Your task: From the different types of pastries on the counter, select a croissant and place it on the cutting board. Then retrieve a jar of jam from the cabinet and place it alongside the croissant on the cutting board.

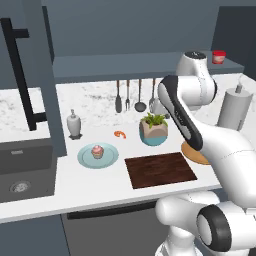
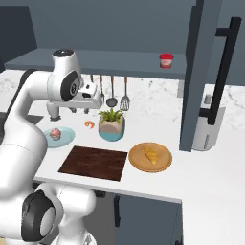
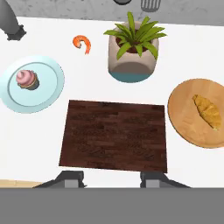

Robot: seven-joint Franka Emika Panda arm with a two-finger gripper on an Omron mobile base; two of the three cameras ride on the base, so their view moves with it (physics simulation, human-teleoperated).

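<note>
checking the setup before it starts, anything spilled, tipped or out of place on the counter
Nothing spilled or tipped. One oddity: a small orange shrimp lies bare on the counter, while the cupcake has a plate and the croissant a disc. The board lies square.

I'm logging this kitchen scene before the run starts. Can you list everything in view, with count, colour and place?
cutting board: 1, dark brown, counter front, bare
croissant: 1, golden brown, on the round tan disc
round disc: 1, light tan, right of the board
cupcake: 1, pink frosting, on the plate
plate: 1, pale blue, left of the board
curled orange item: 1, behind the plate
potted plant: 1, green, beige and teal pot, behind the board
jar of jam: 1, red lid, on the cabinet ledge
hanging utensils: several, dark, on the wall
counter: 1, white
gripper: 1, dark fingers, apart, above the board
</note>
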